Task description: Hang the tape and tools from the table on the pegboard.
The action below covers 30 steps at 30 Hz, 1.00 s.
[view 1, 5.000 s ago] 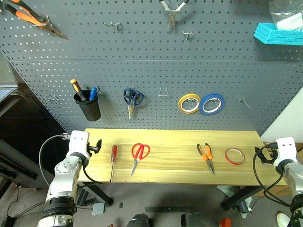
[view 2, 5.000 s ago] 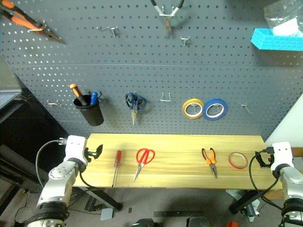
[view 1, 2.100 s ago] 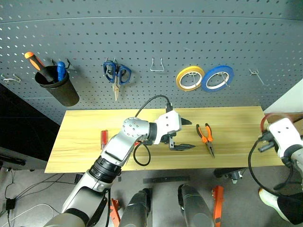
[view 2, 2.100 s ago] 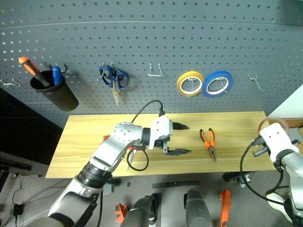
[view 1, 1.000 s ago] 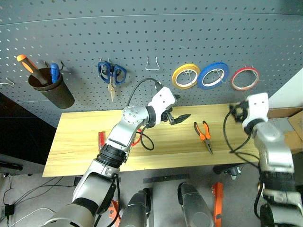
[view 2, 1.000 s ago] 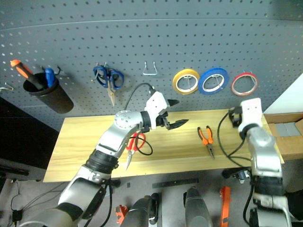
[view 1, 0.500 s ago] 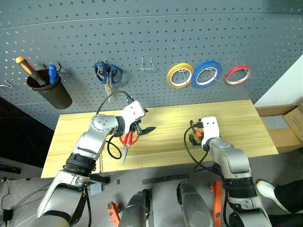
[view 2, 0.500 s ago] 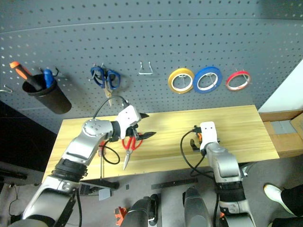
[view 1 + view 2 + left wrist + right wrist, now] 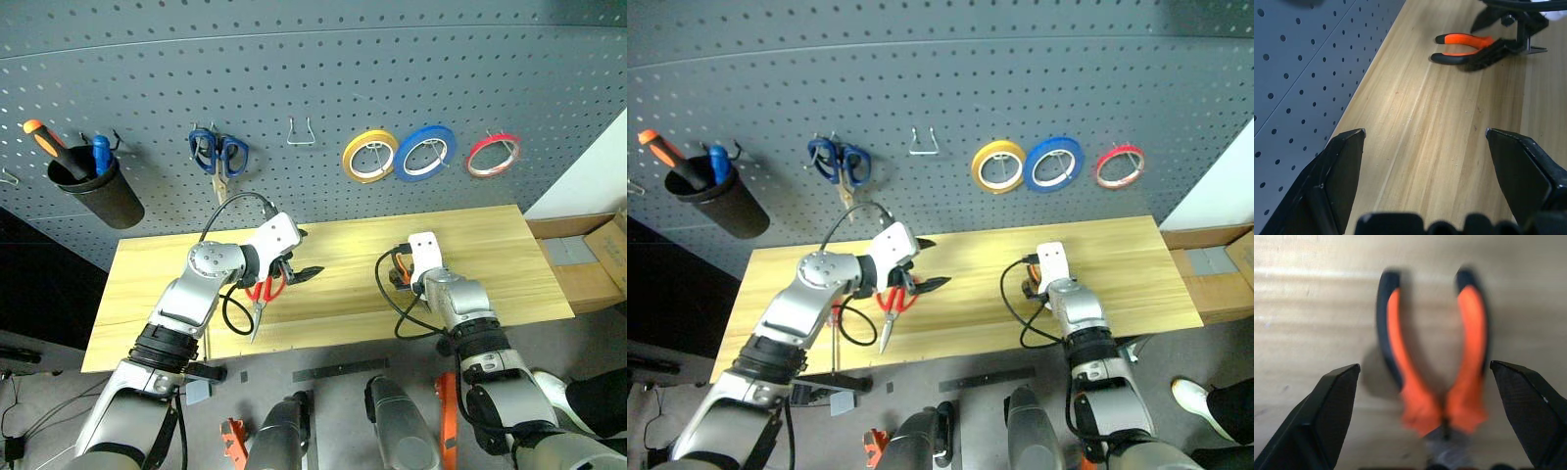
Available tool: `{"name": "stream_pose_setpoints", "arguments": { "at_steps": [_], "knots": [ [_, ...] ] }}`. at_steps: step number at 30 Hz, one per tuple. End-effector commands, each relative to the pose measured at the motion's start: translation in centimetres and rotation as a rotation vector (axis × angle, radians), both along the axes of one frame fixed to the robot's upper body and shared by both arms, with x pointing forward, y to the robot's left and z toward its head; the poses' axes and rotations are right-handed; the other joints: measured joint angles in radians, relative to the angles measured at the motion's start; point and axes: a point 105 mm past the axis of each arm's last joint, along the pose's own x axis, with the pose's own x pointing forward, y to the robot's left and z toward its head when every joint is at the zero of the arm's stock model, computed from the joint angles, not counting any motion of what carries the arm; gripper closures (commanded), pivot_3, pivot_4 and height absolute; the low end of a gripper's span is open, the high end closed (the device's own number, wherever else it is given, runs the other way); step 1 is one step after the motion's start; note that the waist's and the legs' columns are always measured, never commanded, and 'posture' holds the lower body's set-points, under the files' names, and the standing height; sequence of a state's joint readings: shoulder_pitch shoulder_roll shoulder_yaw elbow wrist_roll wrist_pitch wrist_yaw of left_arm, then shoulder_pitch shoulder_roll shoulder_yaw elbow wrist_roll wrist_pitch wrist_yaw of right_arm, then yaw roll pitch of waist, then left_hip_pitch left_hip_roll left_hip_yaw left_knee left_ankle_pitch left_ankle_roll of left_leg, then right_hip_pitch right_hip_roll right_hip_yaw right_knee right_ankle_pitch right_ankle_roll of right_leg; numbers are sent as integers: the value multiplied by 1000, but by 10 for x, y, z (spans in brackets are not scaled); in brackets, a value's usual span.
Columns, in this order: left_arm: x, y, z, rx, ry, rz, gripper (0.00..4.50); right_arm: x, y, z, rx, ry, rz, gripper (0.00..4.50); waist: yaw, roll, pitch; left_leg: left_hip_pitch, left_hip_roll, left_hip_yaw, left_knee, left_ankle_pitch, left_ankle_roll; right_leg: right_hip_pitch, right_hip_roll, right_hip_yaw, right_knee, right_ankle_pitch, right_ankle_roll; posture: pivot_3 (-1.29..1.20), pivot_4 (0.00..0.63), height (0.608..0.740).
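The red tape (image 9: 493, 155) hangs on a hook of the pegboard (image 9: 392, 69), right of the blue roll. On the table (image 9: 509, 255) lie the orange-and-black pliers (image 9: 1435, 362), handles pointing away from my right gripper (image 9: 1424, 364). That gripper is open, a finger on each side of them, not closed on them. My left gripper (image 9: 306, 253) hovers open just right of the red-handled scissors (image 9: 261, 291), holding nothing. The red-handled screwdriver (image 9: 835, 318) lies mostly hidden under my left arm. In the left wrist view the pliers (image 9: 1464, 44) lie ahead beyond bare wood.
On the pegboard hang a yellow tape roll (image 9: 369, 157), a blue tape roll (image 9: 424, 153), blue-handled scissors (image 9: 217, 154), an empty wire hook (image 9: 300, 132) and a black cup (image 9: 93, 191) with screwdrivers. A cardboard box (image 9: 588, 259) sits off the table's right end.
The tape went from the table to the pegboard hook. My right gripper left it and came down over the pliers. My left gripper swung left to the red scissors.
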<state>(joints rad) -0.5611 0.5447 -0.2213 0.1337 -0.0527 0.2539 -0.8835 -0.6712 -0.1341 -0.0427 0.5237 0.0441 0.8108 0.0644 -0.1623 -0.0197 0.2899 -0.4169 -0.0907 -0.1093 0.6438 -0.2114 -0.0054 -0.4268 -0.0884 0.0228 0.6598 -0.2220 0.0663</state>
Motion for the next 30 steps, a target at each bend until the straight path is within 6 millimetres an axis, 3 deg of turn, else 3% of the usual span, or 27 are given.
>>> {"name": "stream_pose_setpoints", "arguments": {
  "at_steps": [1, 7, 10, 14, 20, 24, 30],
  "knots": [
    [-1, 1, 13, -20, -49, 0, 266, 2, -3, -1, 24, 33, -17, 45, 0, 0, 0, 0, 0, 0, 0, 0, 0, 0, 0, 0, 0, 0, 0, -203, 245, 740],
    [-1, 2, 13, -27, -51, 9, 266, 5, -6, -9, -6, 54, -9, 45, 0, -2, -2, 0, 0, 0, 1, 0, 0, 1, 0, 0, 1, 0, 0, -192, 238, 740],
    [-2, 4, 12, -32, -47, 16, 266, 5, -7, -13, -15, 60, -26, 666, 0, -5, -4, 1, 0, 0, 1, 0, 0, 1, 0, 0, 1, 0, 0, -191, 232, 740],
    [0, 13, 13, -76, -28, 66, 266, 8, -4, -11, -34, 24, -32, 1904, 0, -6, -6, 1, 0, 0, 1, 0, 0, 1, 0, 0, 1, 0, 0, -194, 230, 740],
    [-3, 36, 12, -103, -14, 152, 266, 13, 18, 14, -55, -155, 24, 2009, -1, -7, -6, 1, 1, -1, 1, 1, -1, 0, 1, 0, 2, 1, -1, -180, 228, 740],
    [-9, 52, 17, -154, -15, 224, 266, -1, 53, 63, -29, -361, 148, 2010, 1, -7, -6, -2, 1, 0, 0, 1, -1, -5, 0, 1, 3, 1, -1, -157, 223, 740],
    [-27, 75, 31, -290, -43, 371, 266, -43, 120, 179, 136, -754, 348, 2011, 6, -7, -6, -11, 1, 1, 0, 3, -5, -19, 1, 5, 8, 2, -3, -115, 218, 740]
  ]
}}
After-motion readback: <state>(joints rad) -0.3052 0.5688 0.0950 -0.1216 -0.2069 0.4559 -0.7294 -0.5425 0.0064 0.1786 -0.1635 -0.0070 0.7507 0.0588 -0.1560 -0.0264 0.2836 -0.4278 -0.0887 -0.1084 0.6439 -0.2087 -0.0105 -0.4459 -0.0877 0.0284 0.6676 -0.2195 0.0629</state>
